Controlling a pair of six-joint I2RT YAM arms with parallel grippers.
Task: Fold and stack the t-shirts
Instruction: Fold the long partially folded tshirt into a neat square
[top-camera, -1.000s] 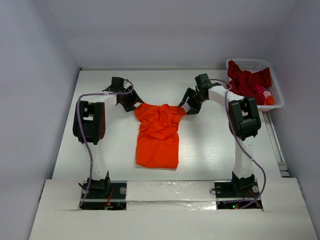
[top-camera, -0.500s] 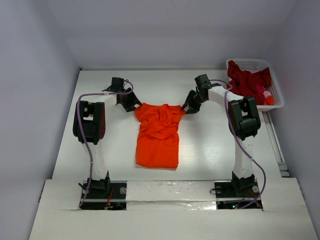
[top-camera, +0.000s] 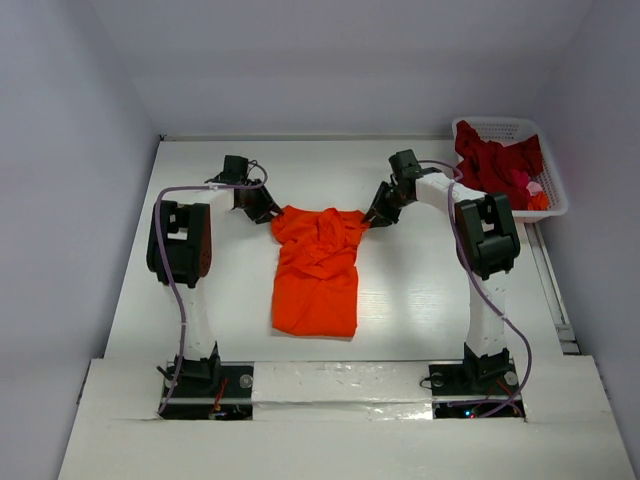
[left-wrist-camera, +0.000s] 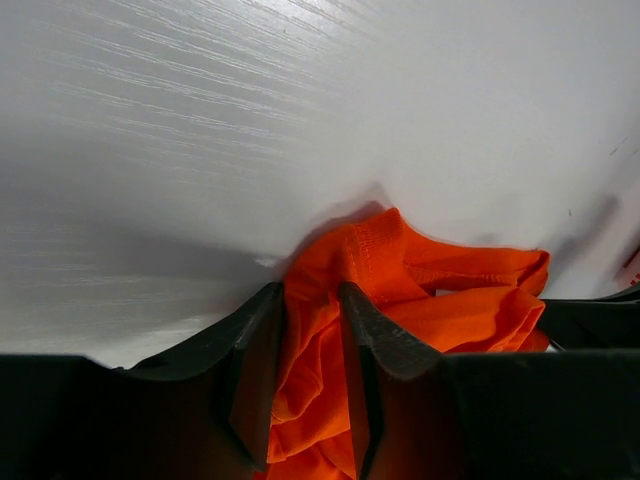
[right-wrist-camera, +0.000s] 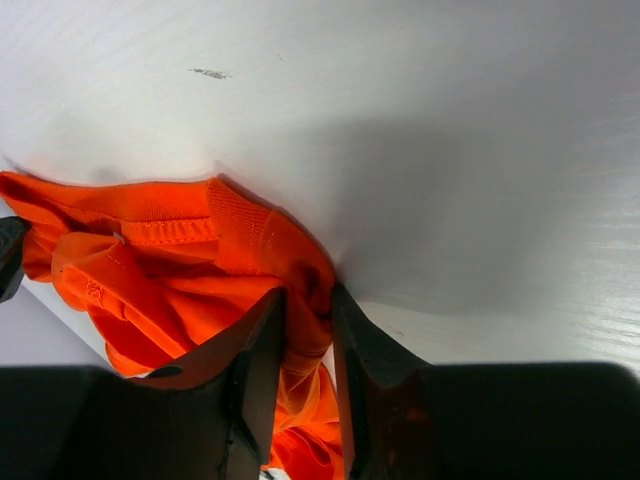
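The orange t-shirt (top-camera: 318, 268) lies crumpled lengthwise in the middle of the table. My left gripper (top-camera: 268, 213) is closing on its far left corner; in the left wrist view the orange cloth (left-wrist-camera: 400, 290) lies between my fingers (left-wrist-camera: 312, 370). My right gripper (top-camera: 372, 216) is closing on its far right corner; in the right wrist view the cloth (right-wrist-camera: 190, 260) is bunched between my fingers (right-wrist-camera: 307, 370). The dark red t-shirts (top-camera: 495, 160) are piled in the white basket (top-camera: 500, 127) at the back right.
The basket also holds a small pink and orange item (top-camera: 535, 192). White walls close off the table at the back and on both sides. A rail (top-camera: 552, 290) runs along the table's right edge.
Both grippers have closed in on the shirt's far corners and are closing on them. The right gripper stayed in place. The shirt's far edge is slightly more bunched.
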